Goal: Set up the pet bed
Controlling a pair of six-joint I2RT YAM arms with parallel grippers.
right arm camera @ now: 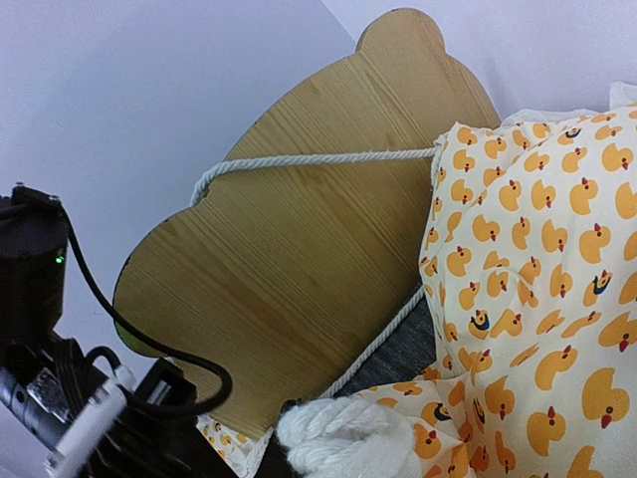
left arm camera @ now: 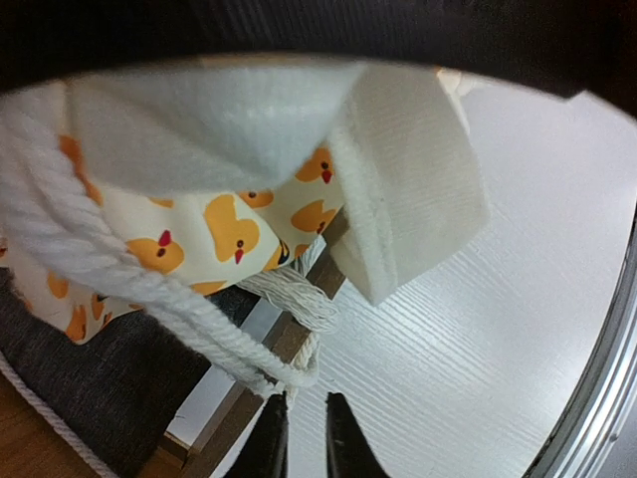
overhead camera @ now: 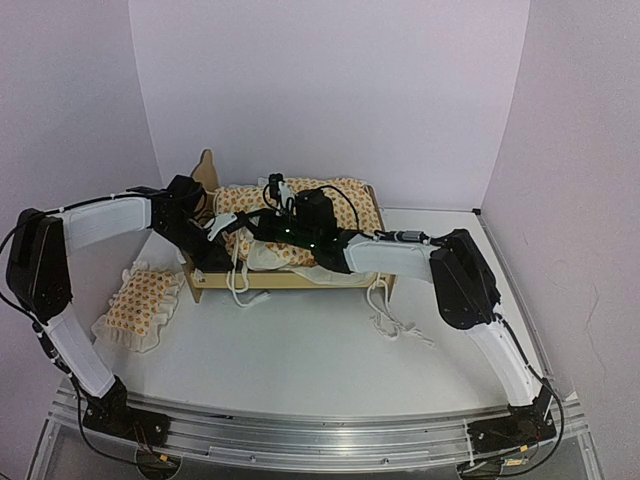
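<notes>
Bed frame: the light-wood frame point(overhead camera: 290, 281) sits toward the back middle of the tabletop point(overhead camera: 300, 350), its scalloped headboard point(right arm camera: 299, 249) at the left end.
Bedding: the cream duck-print cover point(overhead camera: 300, 195) lies bunched on the frame.
Pillow: the matching pillow point(overhead camera: 140, 300) lies flat on the tabletop, just beside the frame's front left corner.
Cords: 1 white cord point(right arm camera: 328, 157) stretches across the headboard's face. A loose cord point(overhead camera: 385, 315) trails on the tabletop by the front right corner.
Left end effector point(left arm camera: 304, 438): low at the head end, narrow, with a slim gap between its tips. A thick cord point(left arm camera: 119, 269) loops just past them.
Right end effector point(overhead camera: 275, 192): over the cover, closed tight. A cord bunch point(right arm camera: 338, 438) sits close under its camera, and I cannot tell whether it is pinched.
</notes>
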